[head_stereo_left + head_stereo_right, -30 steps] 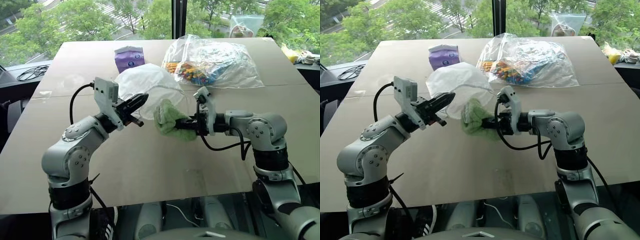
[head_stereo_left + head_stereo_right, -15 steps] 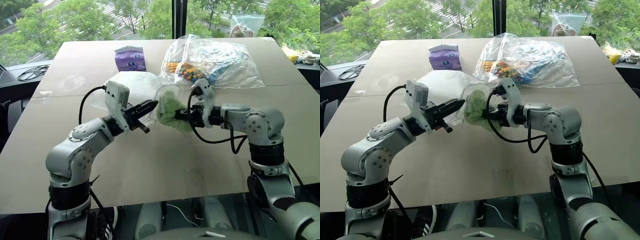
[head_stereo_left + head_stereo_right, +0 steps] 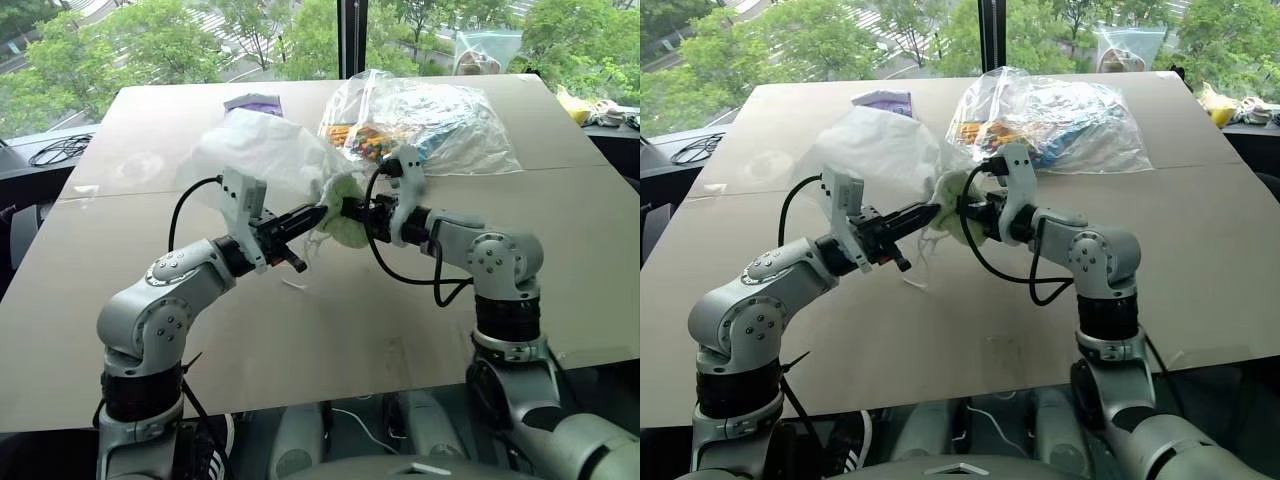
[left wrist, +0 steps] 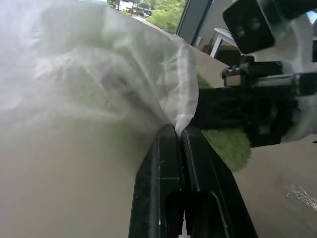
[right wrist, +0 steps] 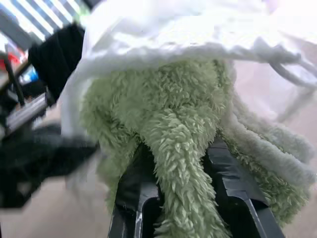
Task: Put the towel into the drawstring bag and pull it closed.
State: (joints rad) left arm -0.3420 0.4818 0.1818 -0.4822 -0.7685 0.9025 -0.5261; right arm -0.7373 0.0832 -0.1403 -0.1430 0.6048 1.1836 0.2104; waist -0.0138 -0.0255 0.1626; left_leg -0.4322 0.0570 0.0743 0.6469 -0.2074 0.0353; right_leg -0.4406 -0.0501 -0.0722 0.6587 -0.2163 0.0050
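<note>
The left gripper (image 4: 179, 130) is seen with its two black fingers pressed together on the rim of the thin, translucent white fabric drawstring bag (image 3: 262, 150), which is lifted off the table at centre frame in the head views. The right gripper (image 5: 178, 148) is clamped on the small, fluffy light-green terry towel (image 5: 168, 114), a thick fold of pile squeezed between the jaws. The towel is held at the bag's mouth, with the white rim draped over its upper side; how far it is inside cannot be told.

The bag's fabric is crumpled and ballooned toward the upper left of the head views, and a thin white cord (image 3: 923, 262) is seen hanging below the left gripper.

No readable writing is made out anywhere; the purple pack (image 3: 246, 101) near the top centre is mostly hidden behind the bag. A large clear plastic bag of colourful items (image 3: 430, 118) lies at upper right on the beige tabletop (image 3: 330, 330).

In the left wrist view the pinched hem and the green pile beneath the other gripper are shown close up; in the right wrist view the towel's looped fibres and the hem over them are shown.
</note>
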